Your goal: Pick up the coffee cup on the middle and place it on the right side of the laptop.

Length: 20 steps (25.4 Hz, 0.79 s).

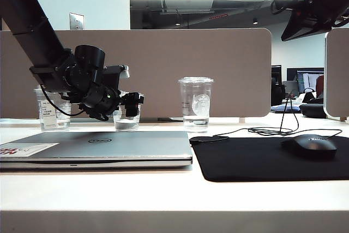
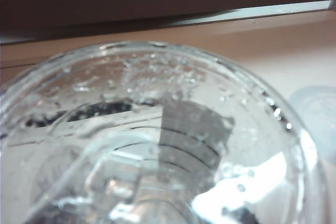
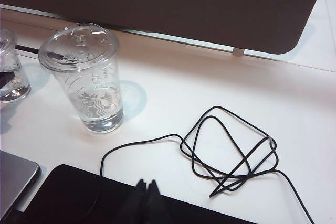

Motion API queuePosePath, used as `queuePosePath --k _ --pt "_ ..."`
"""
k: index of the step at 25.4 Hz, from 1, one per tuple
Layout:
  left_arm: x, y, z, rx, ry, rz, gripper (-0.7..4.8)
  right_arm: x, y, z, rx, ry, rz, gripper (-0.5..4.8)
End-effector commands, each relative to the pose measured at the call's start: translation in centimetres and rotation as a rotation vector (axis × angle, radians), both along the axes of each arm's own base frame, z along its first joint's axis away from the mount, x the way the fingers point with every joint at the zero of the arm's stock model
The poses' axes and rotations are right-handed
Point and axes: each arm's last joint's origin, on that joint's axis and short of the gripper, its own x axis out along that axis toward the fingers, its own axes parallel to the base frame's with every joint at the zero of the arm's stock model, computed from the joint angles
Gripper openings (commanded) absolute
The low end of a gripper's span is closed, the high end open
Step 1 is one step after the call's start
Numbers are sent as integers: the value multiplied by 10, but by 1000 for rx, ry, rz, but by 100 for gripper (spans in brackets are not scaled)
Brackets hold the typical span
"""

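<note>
Along the back edge of the table (image 1: 163, 195), behind the shut laptop (image 1: 98, 147), the left gripper (image 1: 130, 102) has its fingers around the coffee cup (image 1: 126, 118), partly spread, though whether they press its wall I cannot tell; this looks like the grasp before lifting. Further right the taller cup (image 1: 196, 102) stands near the mouse pad (image 1: 256, 159). High over the table's right end the right gripper (image 3: 148, 186) waits with fingers together, likely keeping clear.
</note>
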Motion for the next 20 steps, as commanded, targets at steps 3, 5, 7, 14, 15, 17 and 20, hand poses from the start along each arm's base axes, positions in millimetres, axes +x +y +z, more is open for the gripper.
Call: queuePosePath --k 3,5,7,14,15,17,20 --pt "-3 1 31 -16 -47 -8 326 0 0 5 -18 -32 6 -5" --pt "-6 1 43 -16 -44 -12 326 0 0 5 -18 -32 6 -5" --pt "-9 1 50 -20 -37 -35 326 0 0 5 -18 -32 6 -5" --pt "-36 -5 96 -44 84 -226 326 0 0 5 -18 -33 6 -5" --pt "-40 -7 102 -51 92 -256 326 0 0 5 -18 -33 6 -5" --pt "-47 -11 114 -58 98 -296 326 0 0 5 -18 -34 6 -5" --pt "-60 -19 132 -66 93 -357 326 0 0 5 -18 -35 6 -5"
